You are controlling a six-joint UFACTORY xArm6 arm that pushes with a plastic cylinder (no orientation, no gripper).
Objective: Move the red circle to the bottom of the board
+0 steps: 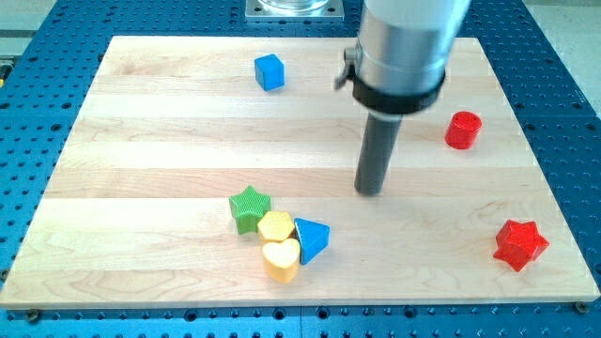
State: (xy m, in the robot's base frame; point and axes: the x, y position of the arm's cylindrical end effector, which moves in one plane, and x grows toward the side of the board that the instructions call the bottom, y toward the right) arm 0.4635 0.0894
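The red circle [463,130] is a short red cylinder near the board's right edge, in the upper half. My tip [370,191] rests on the board near its middle, well to the left of and below the red circle, apart from it. A red star [520,244] lies near the board's lower right corner.
A blue cube [269,71] sits near the top middle. A cluster at the lower middle holds a green star [250,207], a yellow hexagon [276,225], a yellow heart [281,259] and a blue triangle [311,239]. The wooden board [141,131] lies on a blue perforated table.
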